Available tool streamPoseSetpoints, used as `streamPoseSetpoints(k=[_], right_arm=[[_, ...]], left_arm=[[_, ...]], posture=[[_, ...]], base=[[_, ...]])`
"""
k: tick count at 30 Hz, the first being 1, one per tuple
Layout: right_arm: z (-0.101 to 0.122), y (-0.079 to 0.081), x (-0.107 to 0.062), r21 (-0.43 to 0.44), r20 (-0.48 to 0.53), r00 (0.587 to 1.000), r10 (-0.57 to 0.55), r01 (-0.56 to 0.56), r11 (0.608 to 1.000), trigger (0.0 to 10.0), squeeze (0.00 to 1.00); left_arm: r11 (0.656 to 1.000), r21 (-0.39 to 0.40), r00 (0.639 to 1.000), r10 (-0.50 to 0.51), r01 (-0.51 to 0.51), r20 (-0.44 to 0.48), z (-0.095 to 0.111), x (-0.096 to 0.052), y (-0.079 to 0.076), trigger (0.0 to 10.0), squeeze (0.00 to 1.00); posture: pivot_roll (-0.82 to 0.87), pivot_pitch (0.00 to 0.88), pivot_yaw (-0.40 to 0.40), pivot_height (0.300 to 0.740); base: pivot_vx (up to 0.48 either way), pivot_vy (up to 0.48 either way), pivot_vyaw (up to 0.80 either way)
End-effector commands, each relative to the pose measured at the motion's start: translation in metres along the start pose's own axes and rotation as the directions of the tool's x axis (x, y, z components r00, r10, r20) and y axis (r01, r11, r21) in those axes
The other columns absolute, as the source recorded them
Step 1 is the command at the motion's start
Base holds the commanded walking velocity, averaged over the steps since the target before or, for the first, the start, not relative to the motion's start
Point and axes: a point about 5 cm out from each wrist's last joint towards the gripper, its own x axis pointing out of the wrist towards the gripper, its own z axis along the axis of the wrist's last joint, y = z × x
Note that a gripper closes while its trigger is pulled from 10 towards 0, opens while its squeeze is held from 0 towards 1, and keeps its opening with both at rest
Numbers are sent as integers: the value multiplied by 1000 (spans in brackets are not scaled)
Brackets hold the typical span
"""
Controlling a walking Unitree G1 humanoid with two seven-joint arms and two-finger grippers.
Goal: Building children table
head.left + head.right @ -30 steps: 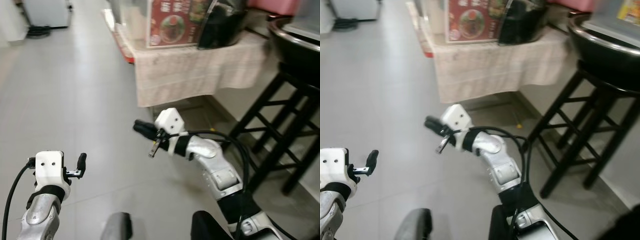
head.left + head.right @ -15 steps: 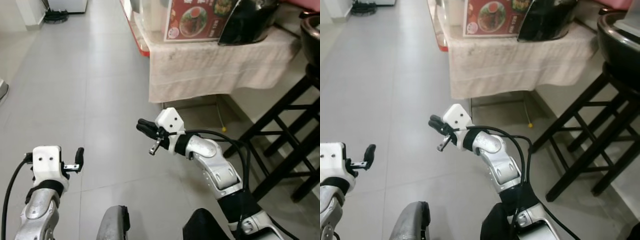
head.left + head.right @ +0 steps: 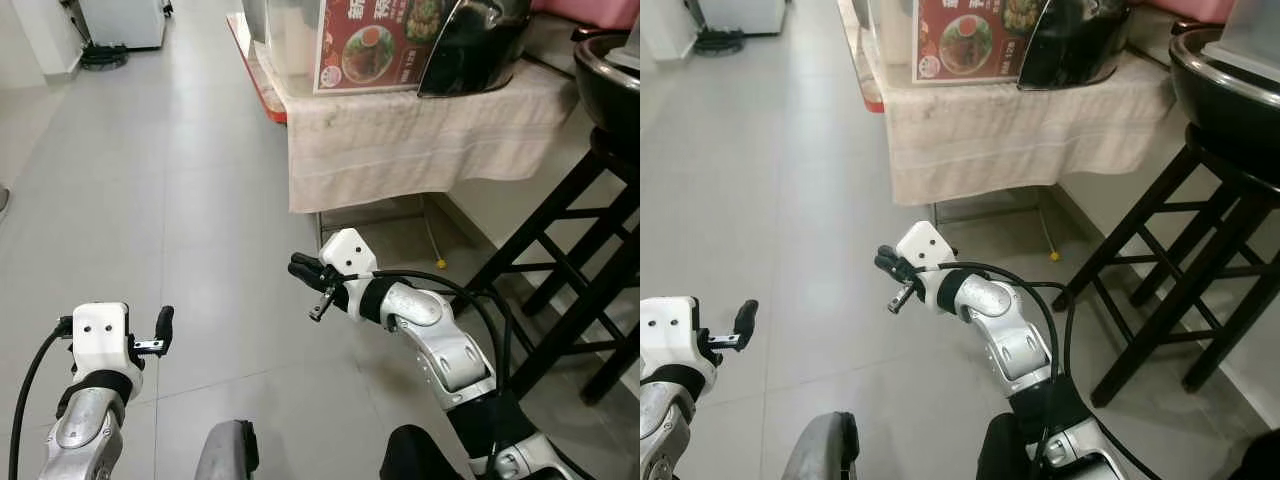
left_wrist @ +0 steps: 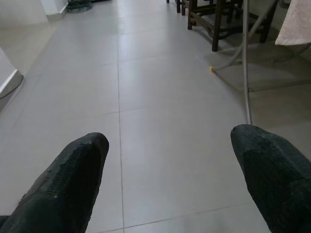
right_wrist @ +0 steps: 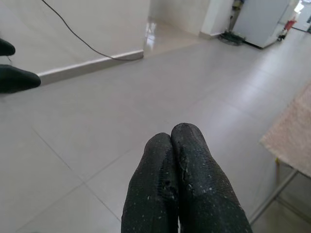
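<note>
Left eye view looks down on a pale tiled floor [image 3: 180, 180] with both silver arms raised and nothing in either gripper. No children's table or any of its parts can be seen, so the task's own thing is somewhere outside these pictures.

On the near left, the left gripper [image 4: 170, 165] hangs over bare tile with its two black fingers spread wide apart. Toward the middle, the right gripper [image 3: 306, 271] reaches out to the left across the floor, its fingers [image 5: 187, 194] pressed together, pinching nothing.

Farther off and to the right stands a low table draped in a beige cloth [image 3: 420, 135], with a red food poster [image 3: 375, 45] and a black helmet-like object [image 3: 480, 45] on top. At the far right a black wooden stool [image 3: 1180, 260] carries a large dark bowl [image 3: 1230, 90].

The likely risk is collision: the right arm's elbow and cable sit near the stool's legs, so a turn to the right could bump the stool and tip the bowl.
</note>
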Motion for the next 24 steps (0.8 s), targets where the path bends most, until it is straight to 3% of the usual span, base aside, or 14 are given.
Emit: streamPoseSetpoints(k=[1, 8, 24], right_arm=[[-2, 2, -3, 5, -9, 1000, 4, -4, 1000, 10000, 0], [-1, 4, -4, -2, -5, 1000, 6, -6, 1000, 10000, 0], [2, 4, -4, -5, 9, 1000, 5, -5, 1000, 10000, 0]], left_arm=[[1000, 0, 1000, 0, 0, -25, -6, 0, 1, 10000, 0], [1000, -2, 1000, -7, 7, -22, -4, 1, 1, 10000, 0], [1000, -2, 1000, -7, 7, -14, -2, 3, 0, 10000, 0]], posture=[[65, 103, -8, 546], [67, 105, -5, 521], [63, 103, -4, 521]], base=[[0, 0, 0], [0, 0, 0], [0, 0, 0]])
